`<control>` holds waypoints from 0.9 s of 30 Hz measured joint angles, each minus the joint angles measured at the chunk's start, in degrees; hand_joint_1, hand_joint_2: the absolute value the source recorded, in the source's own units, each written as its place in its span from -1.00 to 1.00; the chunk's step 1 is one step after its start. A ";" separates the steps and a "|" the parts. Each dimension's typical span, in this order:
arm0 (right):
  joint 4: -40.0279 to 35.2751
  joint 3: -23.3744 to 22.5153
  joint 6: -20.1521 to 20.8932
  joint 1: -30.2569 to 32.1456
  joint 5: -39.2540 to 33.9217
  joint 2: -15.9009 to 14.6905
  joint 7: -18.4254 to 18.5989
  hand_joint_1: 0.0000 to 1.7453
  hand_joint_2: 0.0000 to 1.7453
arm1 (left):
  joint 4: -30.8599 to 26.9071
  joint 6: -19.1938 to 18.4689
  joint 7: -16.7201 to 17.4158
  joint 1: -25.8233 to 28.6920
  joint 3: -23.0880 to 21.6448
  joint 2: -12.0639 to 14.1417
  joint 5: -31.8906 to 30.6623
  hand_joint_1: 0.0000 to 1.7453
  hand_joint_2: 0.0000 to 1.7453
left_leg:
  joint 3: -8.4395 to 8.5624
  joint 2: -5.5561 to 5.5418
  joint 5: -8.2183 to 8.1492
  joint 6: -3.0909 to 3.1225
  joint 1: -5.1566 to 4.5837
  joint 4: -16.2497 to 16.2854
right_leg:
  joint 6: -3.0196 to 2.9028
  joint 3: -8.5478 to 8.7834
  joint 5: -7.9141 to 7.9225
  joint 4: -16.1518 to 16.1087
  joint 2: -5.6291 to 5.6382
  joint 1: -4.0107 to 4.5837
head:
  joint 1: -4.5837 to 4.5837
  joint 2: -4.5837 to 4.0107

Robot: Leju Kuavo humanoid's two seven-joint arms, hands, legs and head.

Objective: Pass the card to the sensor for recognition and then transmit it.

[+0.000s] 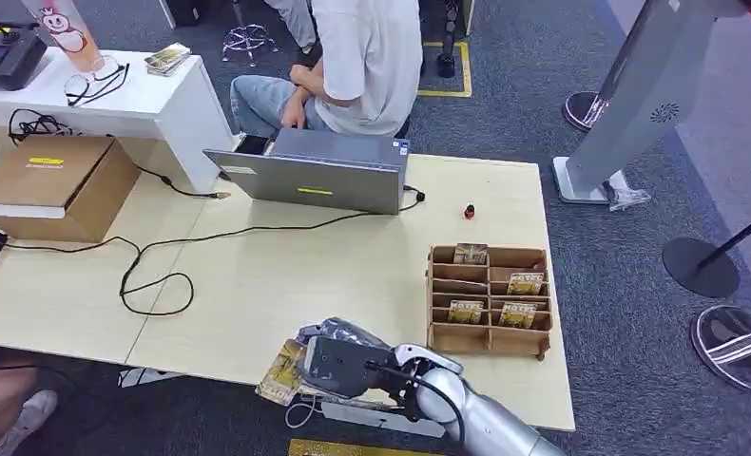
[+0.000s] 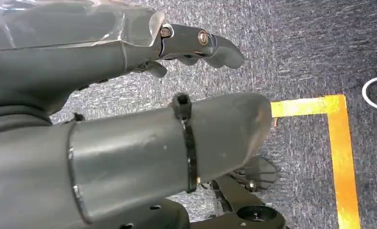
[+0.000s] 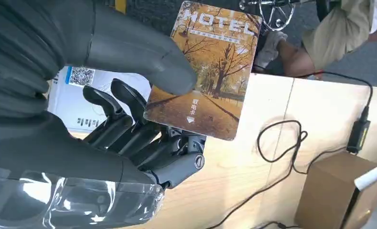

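My right hand [image 1: 338, 366] hovers over the front edge of the light wooden table [image 1: 286, 275]. In the right wrist view its thumb [image 3: 143, 59] presses a hotel key card [image 3: 208, 71] with an autumn tree picture against the fingers [image 3: 129, 124]. In the head view the card [image 1: 282, 372] sticks out to the left of the hand. A white flat device with a QR label [image 3: 79, 100] lies just under the hand, also seen as a white piece [image 1: 372, 415] at the table edge. My left hand [image 2: 43, 81] hangs over grey carpet and holds nothing, its fingers apart.
A wooden slotted rack [image 1: 489, 299] holding several cards stands to the right. A grey laptop [image 1: 315, 171] sits at the back, with a seated person [image 1: 353, 66] behind it. A cardboard box [image 1: 53, 185] and black cables [image 1: 153, 275] lie on the left.
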 joint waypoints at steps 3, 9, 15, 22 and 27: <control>0.75 0.09 0.00 -0.31 0.00 0.20 0.00 1.00 1.00 | 0.00 0.00 0.02 -0.03 -0.02 0.00 0.00 -1.00 -1.00 | 0.00 0.00 0.00 0.00 0.00 0.00 | 0.00 0.00 0.00 0.00 0.00 0.00 | 0.02 0.00; 2.91 0.13 -0.94 -0.87 0.15 0.83 0.51 1.00 1.00 | 0.00 -0.15 0.37 -0.06 -0.09 0.02 -0.11 -1.00 -1.00 | 0.00 0.00 0.00 0.00 0.00 0.00 | 0.00 0.00 0.00 0.00 0.00 0.00 | 0.00 0.00; 7.63 0.52 -3.08 -1.72 0.33 1.97 0.64 1.00 1.00 | 0.00 -0.35 1.42 -0.39 -0.57 0.00 -0.46 -1.00 -1.00 | 0.00 0.00 0.00 0.00 0.00 0.00 | 0.00 0.00 0.00 0.00 0.00 0.00 | 0.00 0.00; 12.00 0.63 -4.90 -2.31 2.14 2.87 1.23 1.00 1.00 | 0.00 -0.42 2.05 -0.70 -1.31 0.02 -0.50 -1.00 -1.00 | 0.00 0.00 0.00 0.00 0.00 0.00 | 0.00 0.00 0.00 0.00 0.01 0.00 | 0.00 0.00; 14.08 0.70 -5.90 -2.55 3.30 2.97 1.62 1.00 1.00 | 0.00 -0.50 2.62 -0.79 -1.40 0.02 -0.52 -1.00 -1.00 | 0.00 0.00 0.00 0.00 0.00 0.00 | 0.00 0.00 0.00 0.00 0.01 0.00 | 0.00 0.00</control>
